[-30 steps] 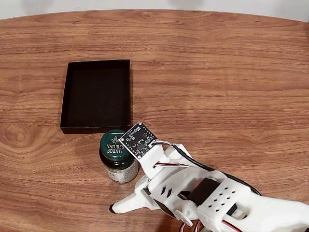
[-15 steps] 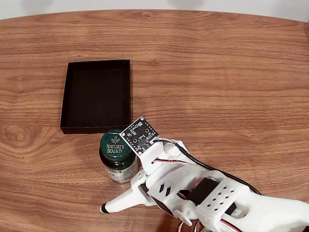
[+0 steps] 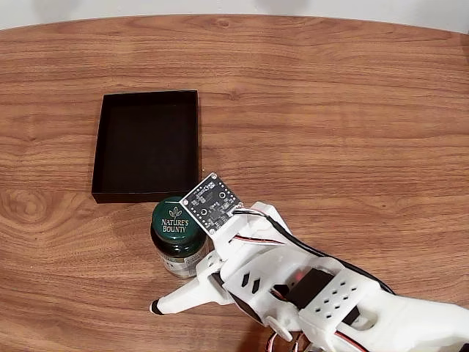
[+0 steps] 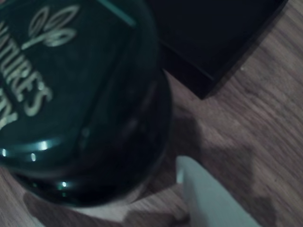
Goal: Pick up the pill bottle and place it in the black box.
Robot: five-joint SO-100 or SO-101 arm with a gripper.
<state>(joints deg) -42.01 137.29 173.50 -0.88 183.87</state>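
In the fixed view we see the pill bottle (image 3: 176,246) upright on the worktop, just near of the black box (image 3: 146,144). Our jaws (image 3: 182,282) are spread wide around its right side, holding nothing. We judge it rigid, light and smooth-sided, so we should grip the body below the cap. The cap reads "NATURE'S BOUNTY" in white; the wrist view (image 4: 83,99) shows part of it.

A wooden table (image 3: 330,125) with a curved far edge carries two things. The black box (image 3: 146,145) lies flat toward the left side, and the pill bottle (image 3: 176,242) stands upright just beside the box's near right corner, toward the table's near edge.
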